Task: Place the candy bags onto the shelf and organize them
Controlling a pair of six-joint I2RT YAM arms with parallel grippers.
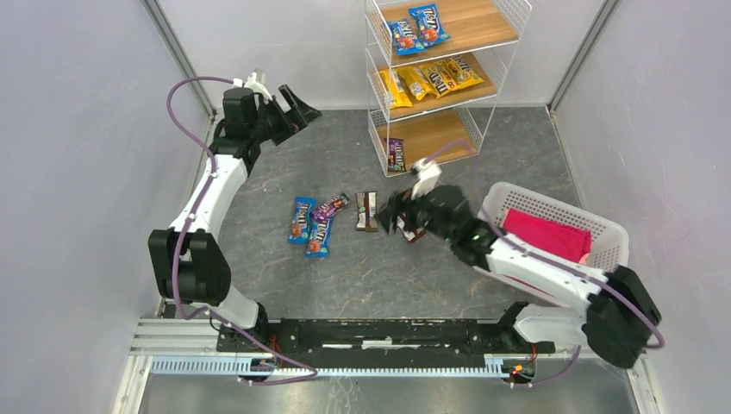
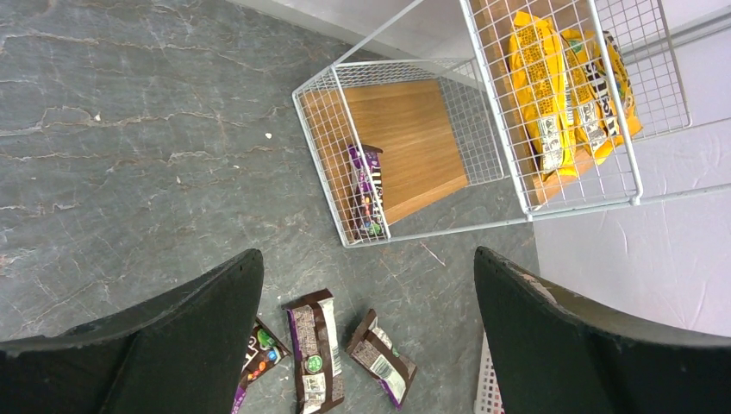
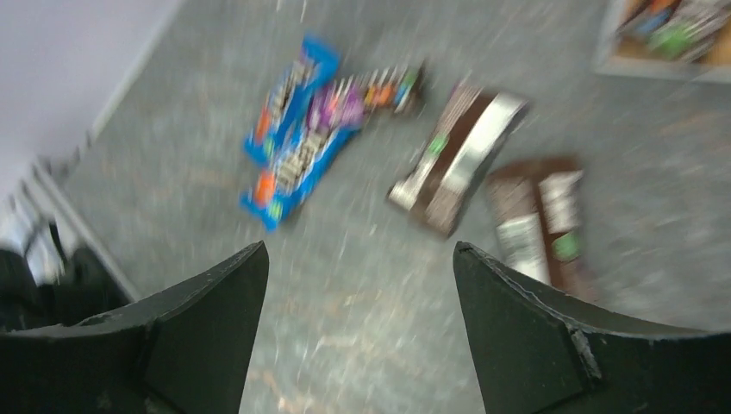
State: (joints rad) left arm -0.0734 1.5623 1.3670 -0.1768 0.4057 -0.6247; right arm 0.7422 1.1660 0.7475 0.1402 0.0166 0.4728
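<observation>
The white wire shelf (image 1: pixel 504 36) holds two blue bags (image 1: pixel 417 26) on top, several yellow bags (image 1: pixel 429 81) on the middle tier and one purple bag (image 1: pixel 396 153) on the bottom tier. On the floor lie two blue bags (image 1: pixel 310 226), a purple bag (image 1: pixel 330 206) and two brown bags (image 1: pixel 367 210). My right gripper (image 1: pixel 390 213) is open and empty, well above the brown bags (image 3: pixel 457 162). My left gripper (image 1: pixel 299 109) is open and empty, raised at the far left. The left wrist view shows the shelf (image 2: pixel 345 181) and the brown bags (image 2: pixel 315 358).
A white lattice basket (image 1: pixel 603 250) with a pink cloth (image 1: pixel 548 235) stands at the right, beside my right arm. Grey walls close in the left, right and back. The arm rail runs along the near edge.
</observation>
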